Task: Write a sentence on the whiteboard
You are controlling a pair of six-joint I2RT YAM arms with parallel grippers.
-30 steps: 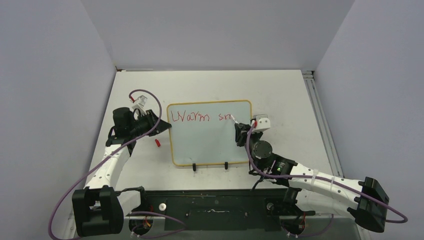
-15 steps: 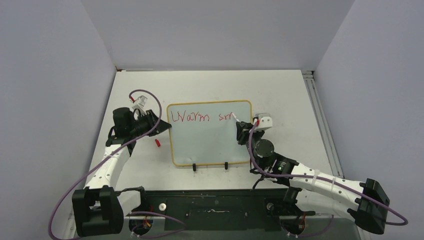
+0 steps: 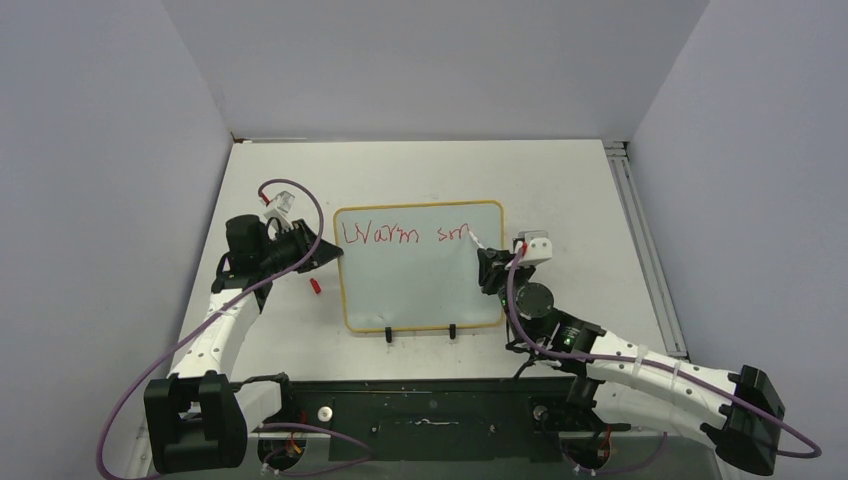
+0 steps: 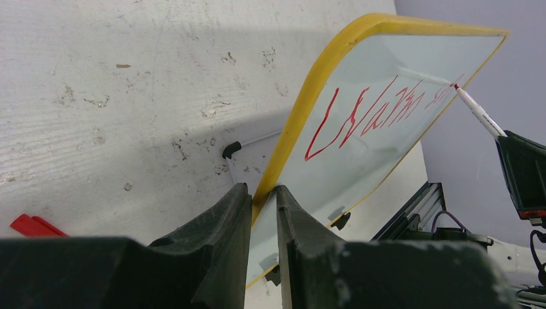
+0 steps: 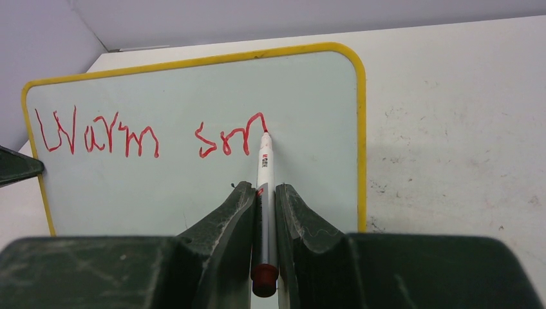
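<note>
The whiteboard [image 3: 420, 290] stands mid-frame in the top view, the sentence [image 3: 405, 234] reading only "Warm sm" along its upper part. Left wrist view: the left gripper [image 4: 263, 199] pinches its yellow rim at lower centre, and should hold firm. Right wrist view: the right gripper [image 5: 264, 196] pinches the marker [image 5: 264, 161], tip on the "m"; press lightly, evenly.
</note>
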